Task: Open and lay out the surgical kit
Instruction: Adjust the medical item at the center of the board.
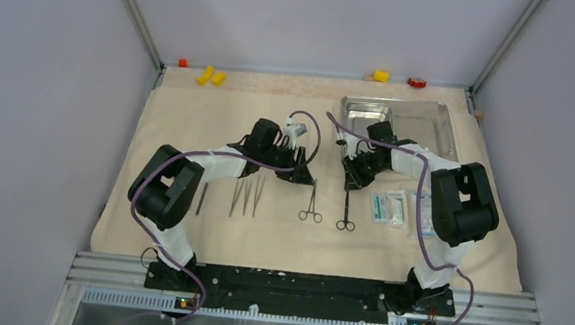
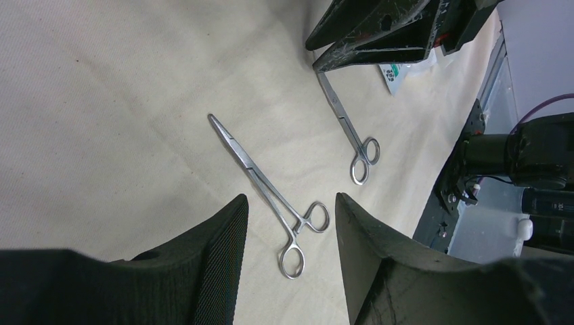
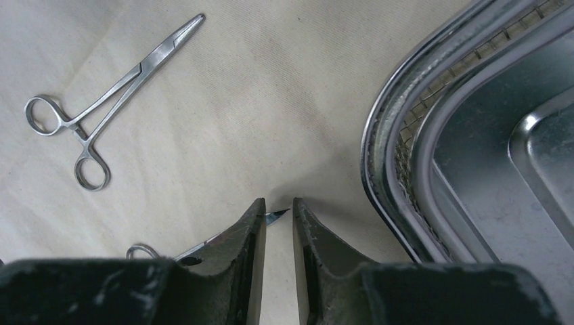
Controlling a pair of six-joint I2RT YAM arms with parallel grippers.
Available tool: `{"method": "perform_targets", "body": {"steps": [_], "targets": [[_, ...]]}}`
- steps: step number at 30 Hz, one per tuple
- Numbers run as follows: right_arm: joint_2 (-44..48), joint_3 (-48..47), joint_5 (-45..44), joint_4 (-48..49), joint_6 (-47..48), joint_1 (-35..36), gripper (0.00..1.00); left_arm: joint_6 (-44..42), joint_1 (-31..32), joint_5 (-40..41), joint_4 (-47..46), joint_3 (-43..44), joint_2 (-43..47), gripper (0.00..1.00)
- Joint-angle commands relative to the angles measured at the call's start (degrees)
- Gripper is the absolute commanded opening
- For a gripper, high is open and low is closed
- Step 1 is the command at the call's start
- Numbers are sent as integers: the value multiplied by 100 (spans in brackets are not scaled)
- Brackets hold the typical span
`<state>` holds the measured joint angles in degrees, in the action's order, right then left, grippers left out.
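Note:
The beige cloth wrap (image 1: 193,121) lies spread flat over the table. The steel tray (image 1: 424,116) stands at the back right, and its rim shows in the right wrist view (image 3: 386,135). Forceps (image 1: 311,202) lie on the cloth below my open, empty left gripper (image 1: 299,173); in the left wrist view they (image 2: 260,179) lie ahead of the gripper (image 2: 291,203). Scissors (image 1: 346,209) lie beside them. My right gripper (image 1: 354,181) is low over the scissors' tip (image 3: 277,216), jaws narrowly parted (image 3: 277,204). Tweezers (image 1: 247,197) and white-and-teal packets (image 1: 389,207) lie in the same row.
Yellow blocks (image 1: 211,76) (image 1: 381,76) and red blocks (image 1: 416,82) (image 1: 182,62) sit along the back edge. Another thin instrument (image 1: 202,199) lies at the left end of the row. Grey walls close in both sides.

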<state>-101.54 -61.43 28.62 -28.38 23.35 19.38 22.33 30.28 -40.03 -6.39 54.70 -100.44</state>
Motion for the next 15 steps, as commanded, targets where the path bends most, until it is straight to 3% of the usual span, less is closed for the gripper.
{"method": "perform_targets", "body": {"steps": [1, 15], "targets": [[-110, -271, 156, 26, 21, 56, 19, -44, 22, -110, -185, 111, 42, 56], [-147, -340, 194, -33, -15, 59, 4, -43, 22, -113, -193, 94, 60, 56]]}}
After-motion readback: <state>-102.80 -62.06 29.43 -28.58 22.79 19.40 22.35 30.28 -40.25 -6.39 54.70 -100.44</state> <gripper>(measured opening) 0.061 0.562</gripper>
